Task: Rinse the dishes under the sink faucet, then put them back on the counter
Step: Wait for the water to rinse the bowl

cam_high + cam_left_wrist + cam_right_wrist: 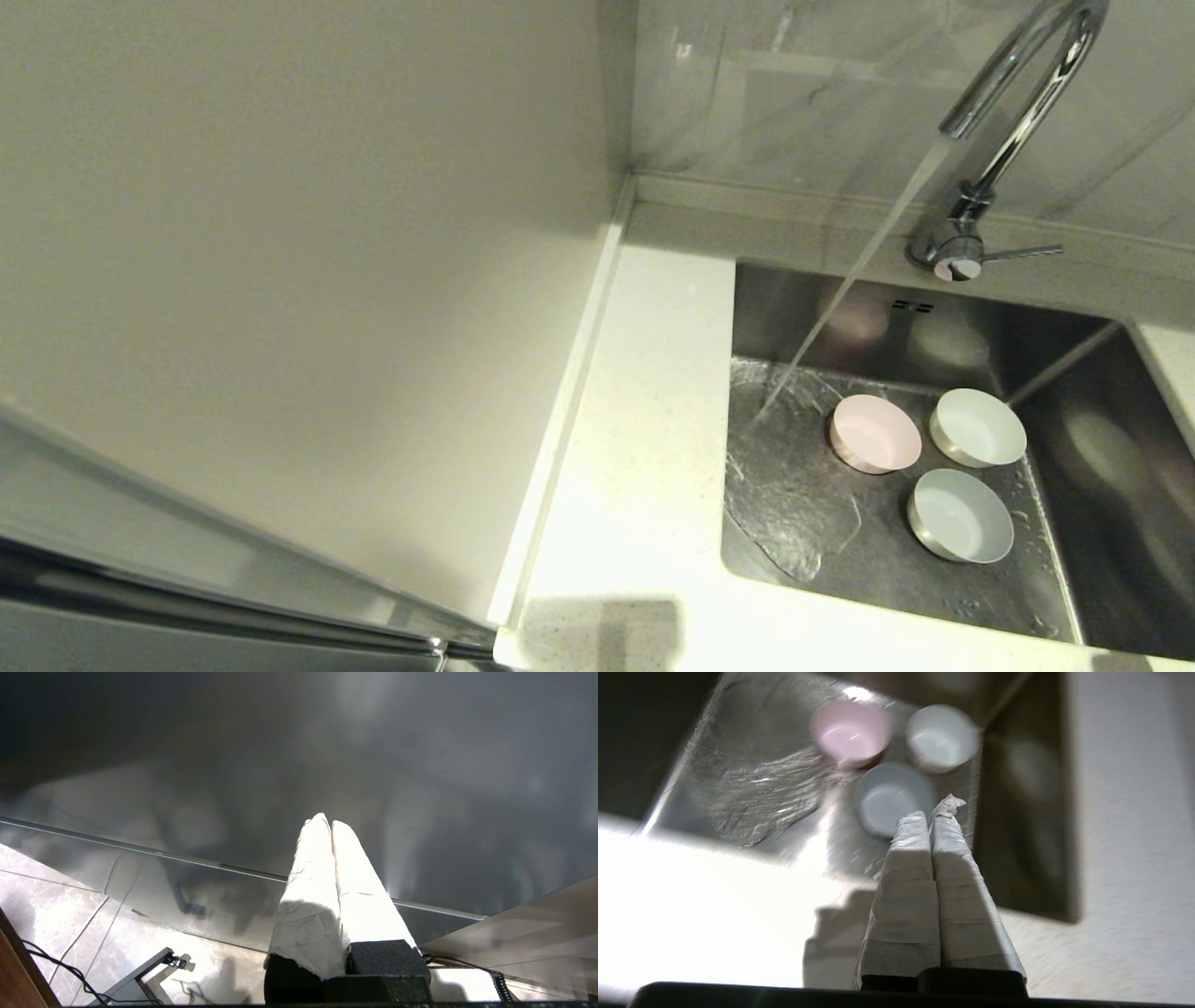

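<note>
Three dishes sit upright on the floor of the sink (1074, 373): a pink bowl (876, 432), a white bowl (977, 427) and a pale bluish bowl (960, 514). Water runs from the chrome faucet (1013, 112) and lands left of the pink bowl, touching no dish. Neither arm shows in the head view. My right gripper (934, 810) is shut and empty, hovering above the counter (1125, 933) at the sink's near edge, tips toward the bluish bowl (885, 798); the pink bowl (850, 730) and white bowl (941, 737) lie beyond. My left gripper (326, 821) is shut and empty, parked away from the sink.
The white counter (644, 448) runs left of the sink, bounded by a plain wall panel (299, 280). The faucet's side lever (1022, 252) points right. A grey cabinet front (420, 788) and tiled floor (70, 905) face the left gripper.
</note>
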